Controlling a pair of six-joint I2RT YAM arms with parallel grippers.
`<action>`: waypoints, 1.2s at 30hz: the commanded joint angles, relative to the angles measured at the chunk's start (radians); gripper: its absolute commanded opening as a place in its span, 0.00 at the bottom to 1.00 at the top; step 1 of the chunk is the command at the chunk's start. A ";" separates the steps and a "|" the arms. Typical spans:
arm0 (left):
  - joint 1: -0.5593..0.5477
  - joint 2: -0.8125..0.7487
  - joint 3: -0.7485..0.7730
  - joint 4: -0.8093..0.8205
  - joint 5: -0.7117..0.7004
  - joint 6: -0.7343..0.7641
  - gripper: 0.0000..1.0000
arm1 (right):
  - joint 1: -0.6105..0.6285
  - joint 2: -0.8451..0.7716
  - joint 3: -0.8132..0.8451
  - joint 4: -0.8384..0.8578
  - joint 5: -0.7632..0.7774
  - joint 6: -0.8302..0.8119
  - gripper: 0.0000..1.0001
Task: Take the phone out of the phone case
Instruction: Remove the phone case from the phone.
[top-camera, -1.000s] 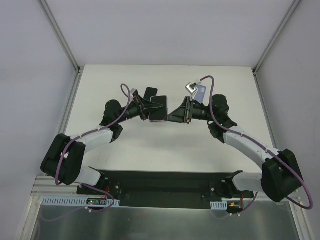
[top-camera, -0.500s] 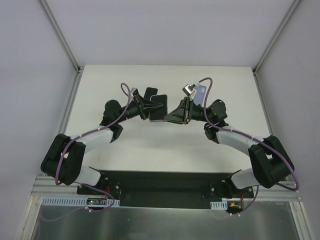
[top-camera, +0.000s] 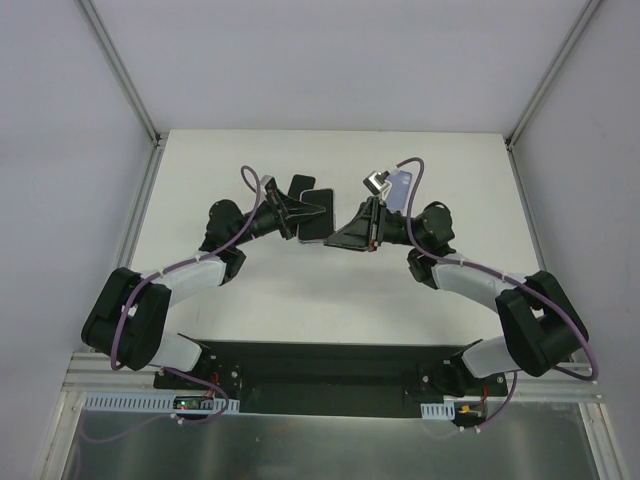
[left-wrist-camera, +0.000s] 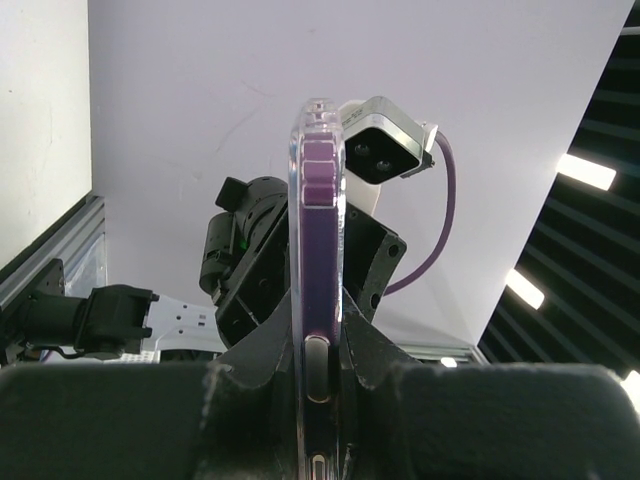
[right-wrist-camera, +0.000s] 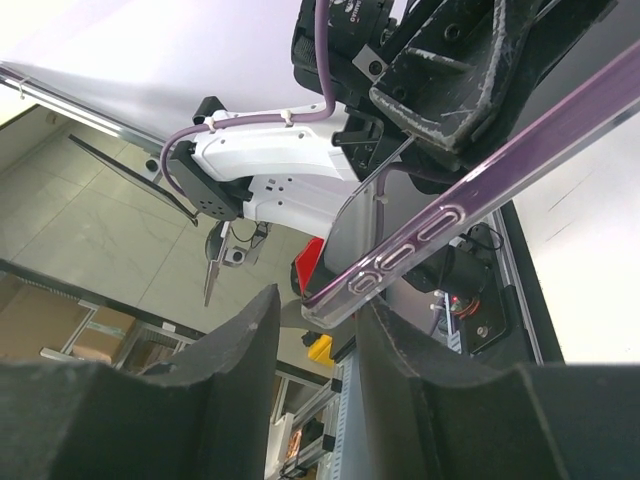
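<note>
Left end effector (left-wrist-camera: 318, 350) clamped on phone case (left-wrist-camera: 312, 110) holding phone (left-wrist-camera: 322, 230). Case corner lies between right end effector (right-wrist-camera: 318, 335) fingers; they do not clamp it yet.

The phone (top-camera: 318, 214) hangs above the middle of the worktop (top-camera: 330, 160), the left end effector (top-camera: 298, 218) at its left, the right end effector (top-camera: 337, 238) at its right.

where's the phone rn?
Top view, above mid-table: the phone is clamped edge-on in the left pincer, its free corner between the right pincer's open fingers.
</note>
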 joint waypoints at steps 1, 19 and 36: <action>0.013 -0.048 0.026 0.074 0.013 0.005 0.00 | 0.012 0.002 0.007 0.254 -0.022 0.003 0.34; 0.013 -0.090 0.033 0.080 0.025 -0.015 0.00 | 0.015 0.068 0.036 0.286 -0.027 -0.019 0.02; -0.001 -0.169 0.017 0.071 0.025 -0.027 0.00 | 0.012 0.117 0.160 0.284 -0.166 -0.158 0.01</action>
